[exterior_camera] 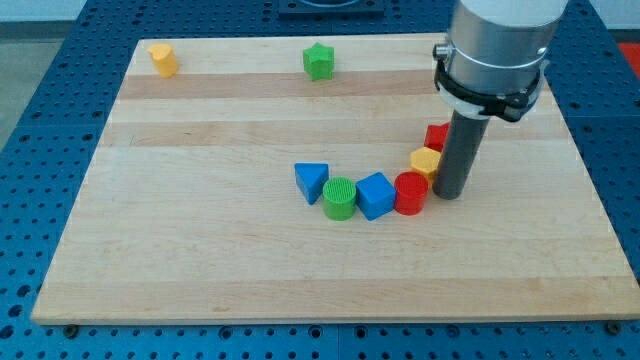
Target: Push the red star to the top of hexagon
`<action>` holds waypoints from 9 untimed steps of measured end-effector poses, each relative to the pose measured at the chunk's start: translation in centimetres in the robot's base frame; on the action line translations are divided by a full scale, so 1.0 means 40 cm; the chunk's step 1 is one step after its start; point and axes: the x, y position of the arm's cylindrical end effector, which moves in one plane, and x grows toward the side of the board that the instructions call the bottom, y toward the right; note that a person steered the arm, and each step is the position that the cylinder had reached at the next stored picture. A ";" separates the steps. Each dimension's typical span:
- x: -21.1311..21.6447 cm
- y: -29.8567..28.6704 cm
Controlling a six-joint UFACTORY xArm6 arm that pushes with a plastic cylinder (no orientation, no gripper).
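On pale wooden board [200,250] over blue pegboard [40,150], my tip [449,194] just right of red cylinder [410,193]; no gripper fitted

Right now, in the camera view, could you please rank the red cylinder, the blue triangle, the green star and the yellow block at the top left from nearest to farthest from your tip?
From my tip:
1. Red cylinder, just to its left.
2. Blue triangle, farther left along the row.
3. Green star, near the top edge.
4. Yellow block, top-left corner.
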 end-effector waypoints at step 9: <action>-0.191 0.098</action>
